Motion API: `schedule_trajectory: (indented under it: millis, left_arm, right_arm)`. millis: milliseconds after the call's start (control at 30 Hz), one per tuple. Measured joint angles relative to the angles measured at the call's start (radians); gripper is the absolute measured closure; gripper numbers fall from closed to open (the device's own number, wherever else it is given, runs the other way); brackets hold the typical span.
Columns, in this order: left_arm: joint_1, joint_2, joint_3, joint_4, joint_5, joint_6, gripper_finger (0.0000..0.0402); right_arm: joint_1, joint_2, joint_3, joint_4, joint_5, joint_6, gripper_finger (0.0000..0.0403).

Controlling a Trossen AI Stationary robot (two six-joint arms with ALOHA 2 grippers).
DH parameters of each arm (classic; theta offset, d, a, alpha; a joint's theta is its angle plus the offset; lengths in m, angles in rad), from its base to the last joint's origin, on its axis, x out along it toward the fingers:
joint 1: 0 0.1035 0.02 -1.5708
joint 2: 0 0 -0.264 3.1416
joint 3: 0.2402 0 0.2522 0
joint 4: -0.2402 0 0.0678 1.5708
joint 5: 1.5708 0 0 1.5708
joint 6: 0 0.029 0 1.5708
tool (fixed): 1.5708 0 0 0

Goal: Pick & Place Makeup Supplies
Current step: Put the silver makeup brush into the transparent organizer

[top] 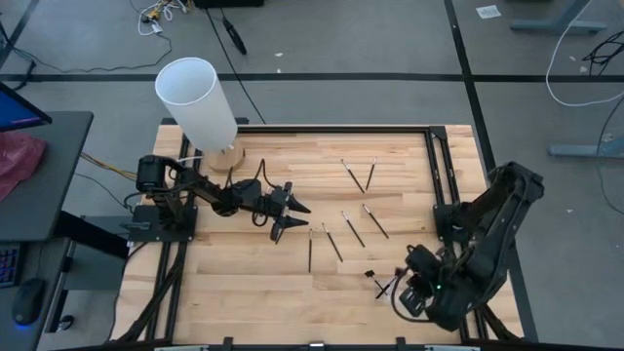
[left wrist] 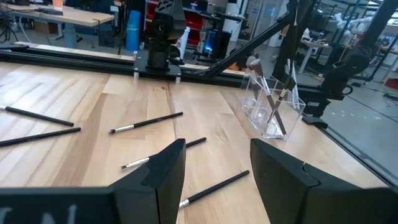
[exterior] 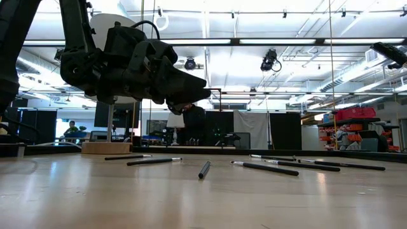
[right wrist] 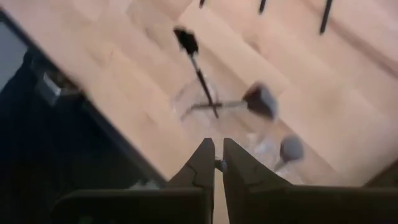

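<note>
The main risk, as I judge it, is that the left hand (top: 290,216) comes down off-line on a thin brush (top: 310,250) and the tips roll or flick it across the surface (top: 244,292) into its neighbours, or close on two at once, since several lie near each other. That hand hovers above the surface near the centre-left, fingers spread apart and empty, pointing toward three o'clock, with the nearest brush just past it at about four o'clock. More brushes are scattered from the centre toward one o'clock, including a pair in a V. A clear holder (left wrist: 271,106) with a few brushes already in it stands at about five o'clock, close to the right hand (right wrist: 218,163), which is moving above the table there with fingers together, holding nothing I can make out. A careless reach could knock that light holder over. A white cylinder (top: 198,101) stands at eleven o'clock.
</note>
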Motion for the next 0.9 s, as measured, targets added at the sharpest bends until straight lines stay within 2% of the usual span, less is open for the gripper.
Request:
schedule_trajectory:
  millis: [100,367,533,900]
  left_arm:
    - [0.0,0.0,0.0,-0.003,0.0,0.0,0.0218]
    - [0.0,0.0,0.0,-0.008,0.0,0.0,0.0218]
    - [0.0,0.0,0.0,-0.014,0.0,0.014,0.0218]
    - [0.0,0.0,0.0,-0.016,0.0,0.015,0.0218]
  right_arm:
    - [0.006,0.036,0.0,-0.021,0.06,0.065,0.0392]
    - [0.06,0.085,0.0,-0.092,0.053,0.297,0.0392]
    - [0.096,0.09,-0.04,-0.075,0.094,0.442,0.0392]
    - [0.092,0.088,-0.244,0.182,0.081,0.448,0.0392]
